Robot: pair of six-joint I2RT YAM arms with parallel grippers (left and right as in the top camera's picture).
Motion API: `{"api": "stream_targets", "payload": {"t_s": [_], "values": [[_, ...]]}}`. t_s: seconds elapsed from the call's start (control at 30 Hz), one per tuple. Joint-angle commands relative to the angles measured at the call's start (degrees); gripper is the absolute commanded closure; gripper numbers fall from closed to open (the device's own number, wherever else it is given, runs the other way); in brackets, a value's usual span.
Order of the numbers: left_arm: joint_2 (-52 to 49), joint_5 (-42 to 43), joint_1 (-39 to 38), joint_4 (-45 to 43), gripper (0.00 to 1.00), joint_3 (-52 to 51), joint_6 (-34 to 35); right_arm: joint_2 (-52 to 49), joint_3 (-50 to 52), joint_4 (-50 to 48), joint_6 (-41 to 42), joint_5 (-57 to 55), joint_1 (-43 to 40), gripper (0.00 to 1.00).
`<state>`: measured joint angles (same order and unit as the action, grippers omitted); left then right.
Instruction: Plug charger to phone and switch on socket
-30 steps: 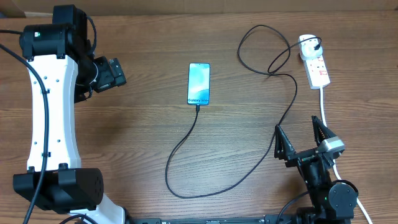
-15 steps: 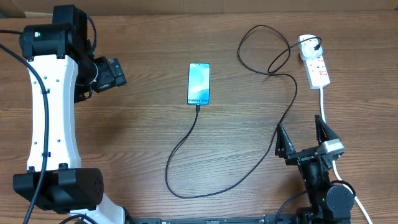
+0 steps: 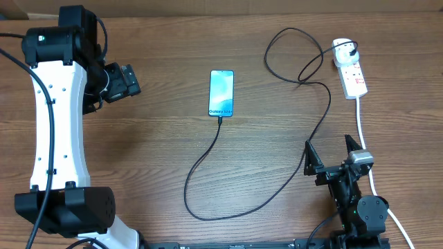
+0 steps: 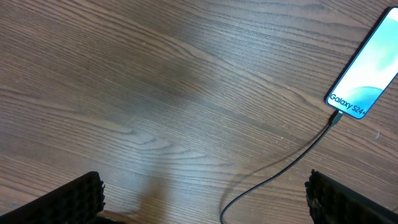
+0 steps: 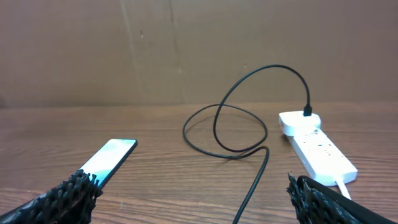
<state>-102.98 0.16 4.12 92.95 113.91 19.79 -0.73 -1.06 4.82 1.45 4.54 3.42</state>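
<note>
The phone (image 3: 221, 93) lies flat, screen up, at the centre of the table (image 3: 152, 145). Its long axis runs near to far, with the lettered end nearest. The charger (image 3: 205, 158) meets that near short edge with its connector tip, loops near, then runs right and far to the socket (image 3: 351, 70) at the far right. The socket's long axis also runs near to far, rounded end farthest, and the black plug sits in that end.

The left gripper (image 4: 208, 198) hangs over bare table left of the phone, jaws fully apart and holding nothing. The right gripper (image 3: 328, 148) is at the near right, jaws likewise wide and empty.

The switch position cannot be made out. The left wrist view cuts off a small part of the phone. The socket's white cord (image 3: 360, 117) is hidden only for a short stretch under the right arm.
</note>
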Motion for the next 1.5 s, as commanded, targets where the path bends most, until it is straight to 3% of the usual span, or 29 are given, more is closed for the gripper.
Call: {"api": "stream_targets", "payload": {"t_s": [0.0,0.37,1.47], "values": [[-0.24,-0.59,-0.39,-0.24,0.0,-0.35,1.03,0.61,0.61,0.02,-0.46,-2.84,0.31,0.0],[-0.24,-0.61,-0.39,-0.24,0.0,-0.35,1.03,0.61,0.61,0.24,-7.58,-4.5,0.31,0.0],[-0.24,-0.61,-0.39,-0.24,0.0,-0.35,1.03,0.59,0.59,0.26,-3.19,-4.5,0.15,0.0]]}}
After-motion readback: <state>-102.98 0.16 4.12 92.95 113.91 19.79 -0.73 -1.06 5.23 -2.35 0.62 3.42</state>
